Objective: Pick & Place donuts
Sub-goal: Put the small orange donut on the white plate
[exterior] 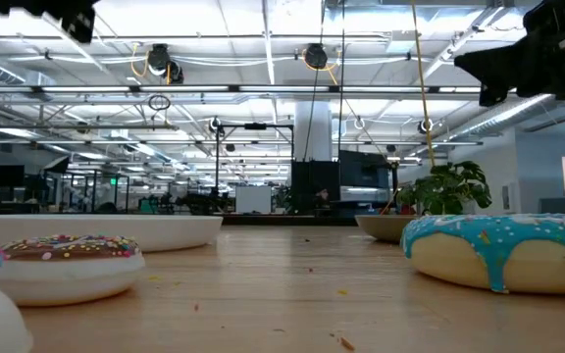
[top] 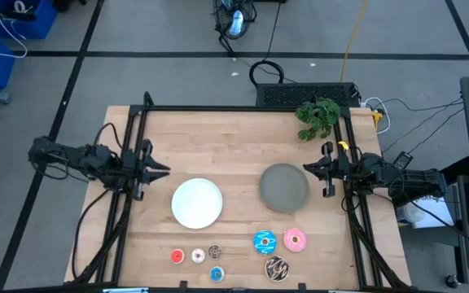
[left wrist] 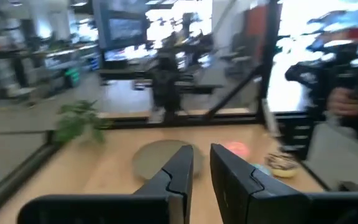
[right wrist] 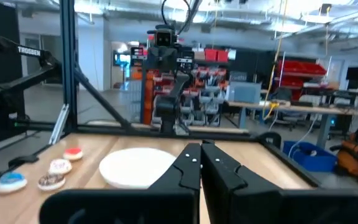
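Observation:
Seven donuts lie near the table's near edge. The tiny ones are red (top: 177, 255), white (top: 198, 256), brown (top: 215, 251) and blue (top: 216, 273). The larger ones are blue sprinkled (top: 265, 241), pink (top: 295, 240) and chocolate with white drizzle (top: 277, 267). My left gripper (top: 161, 171) hovers at the left side, beside the white plate (top: 197, 203); its fingers stand a narrow gap apart (left wrist: 202, 168). My right gripper (top: 306, 168) hovers at the right side, next to the gray plate (top: 284, 188), with its fingertips together (right wrist: 201, 151). Neither gripper holds anything.
A green plant (top: 317, 116) stands at the far right corner. Black frame rails (top: 129, 155) run along both sides of the table. Bare wood lies between the plates and the far edge. Cables and a black box (top: 304, 94) sit beyond the far edge.

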Robot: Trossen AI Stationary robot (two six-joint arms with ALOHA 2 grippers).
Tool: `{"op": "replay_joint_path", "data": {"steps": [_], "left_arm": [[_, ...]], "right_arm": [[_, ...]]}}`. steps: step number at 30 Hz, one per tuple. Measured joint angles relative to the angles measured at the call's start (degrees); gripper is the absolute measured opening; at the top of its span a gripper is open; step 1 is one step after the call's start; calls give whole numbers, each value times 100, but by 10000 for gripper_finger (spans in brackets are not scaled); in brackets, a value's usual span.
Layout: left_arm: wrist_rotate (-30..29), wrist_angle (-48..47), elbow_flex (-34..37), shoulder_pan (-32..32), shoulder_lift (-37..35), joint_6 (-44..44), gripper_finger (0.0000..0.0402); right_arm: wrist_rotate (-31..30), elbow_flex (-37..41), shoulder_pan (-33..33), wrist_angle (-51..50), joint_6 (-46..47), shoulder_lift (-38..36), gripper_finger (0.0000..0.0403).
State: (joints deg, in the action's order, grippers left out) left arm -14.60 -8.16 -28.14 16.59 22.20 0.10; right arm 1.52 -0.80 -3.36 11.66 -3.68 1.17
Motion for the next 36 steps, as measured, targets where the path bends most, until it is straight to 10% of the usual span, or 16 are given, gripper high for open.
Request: {"op": "replay_joint_path", "data": {"steps": [9,23,36], "left_arm": [[-698,-2571,-2629,447,1896,-1117,62],[-48,-5857,-5659,2020,5648,-3167,62],[891,-6555,-7569,2482,7497,-4531,62]], "right_arm": [[4,0,2,-77,-88,2,0],[24,0,7,-96,-151,2,0],[26,-1,7,-311,9,4,0]]}}
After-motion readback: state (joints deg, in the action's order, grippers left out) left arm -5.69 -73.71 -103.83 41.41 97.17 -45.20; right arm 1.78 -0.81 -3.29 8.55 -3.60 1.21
